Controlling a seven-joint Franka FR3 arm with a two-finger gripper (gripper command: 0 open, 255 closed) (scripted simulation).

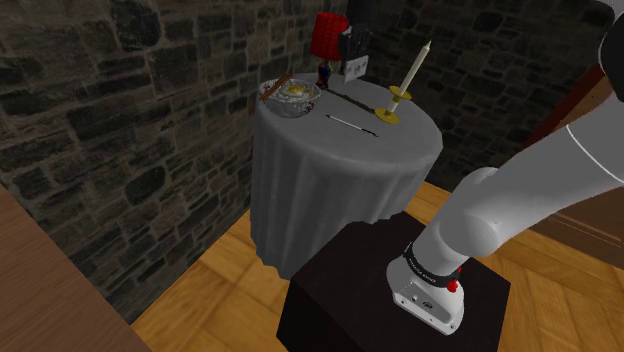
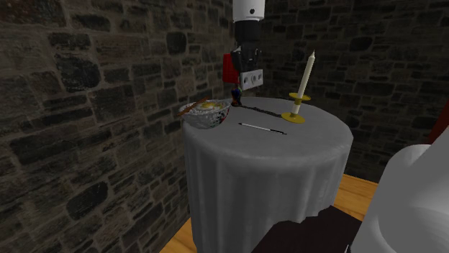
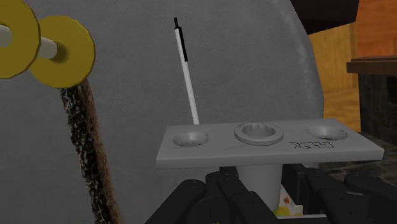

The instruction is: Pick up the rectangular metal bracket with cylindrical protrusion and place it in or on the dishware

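A pale grey rectangular bracket (image 3: 267,145) with three round recesses and a cylinder under it is clasped by my gripper (image 3: 257,186); the black fingers (image 3: 210,194) press on the cylinder. In the second exterior view the gripper (image 2: 248,63) holds the bracket (image 2: 251,78) in the air above the far part of the round table (image 2: 273,165). The bracket (image 1: 356,68) hangs beyond the bowl (image 1: 290,98) and toward the shoulder view's right of it. That patterned bowl (image 2: 207,113) stands at the table's edge with yellowish contents.
A white candle in a yellow holder (image 2: 301,97) stands on the grey cloth. A thin white stick with a black tip (image 2: 260,128) and a dark strip (image 3: 86,140) lie between candle and bowl. A red object (image 1: 328,35) stands at the table's far side. A stone wall is close behind.
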